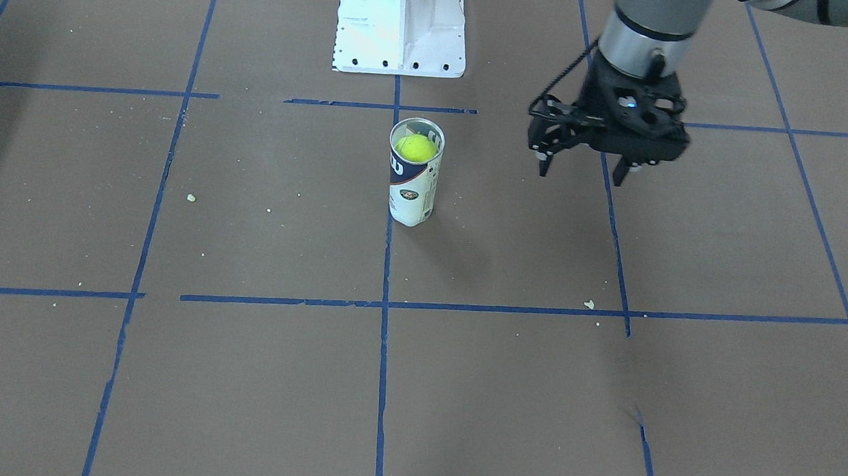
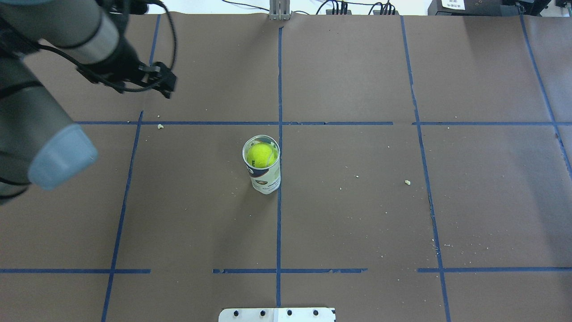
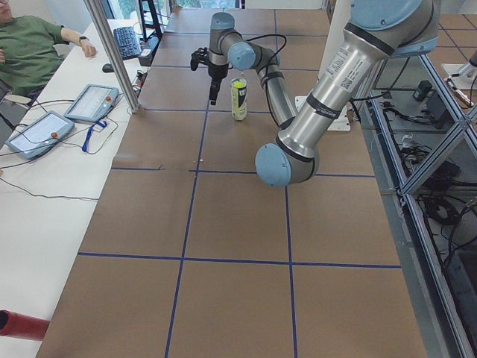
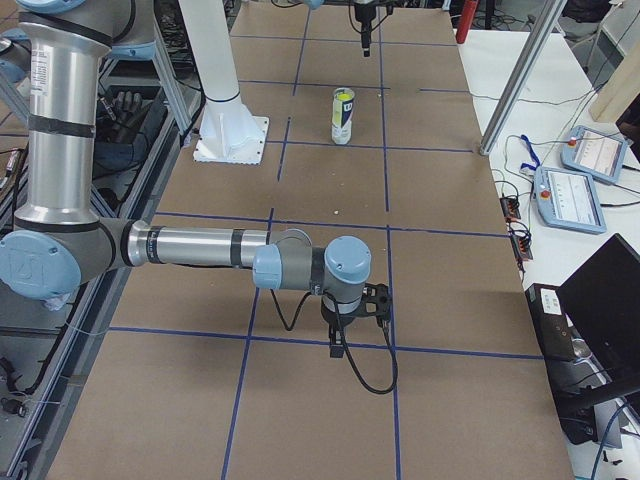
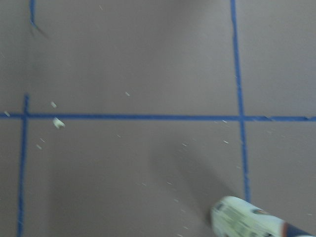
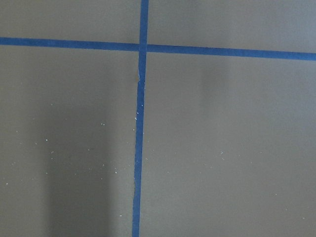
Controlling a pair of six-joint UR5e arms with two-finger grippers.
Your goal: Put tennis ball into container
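You'll find the container (image 1: 413,189) standing upright on the table (image 1: 245,240), with the tennis ball (image 1: 416,148) inside it, just below the rim. Your left gripper (image 1: 582,176) hangs apart from it, jaws spread wide and empty. You cannot tell whether the right gripper (image 4: 345,338) is wide or narrow.

Brown paper (image 2: 357,67) covered the table, marked into large squares by blue tape lines (image 2: 279,232) and dotted with pale crumbs (image 2: 407,182). Along one side ran a white bench (image 3: 45,194) that held a tablet (image 3: 91,102), a black keyboard (image 3: 127,41) and loose cables (image 3: 45,195). A person in green (image 3: 30,48) sat there, near a slanted metal post (image 3: 112,56).
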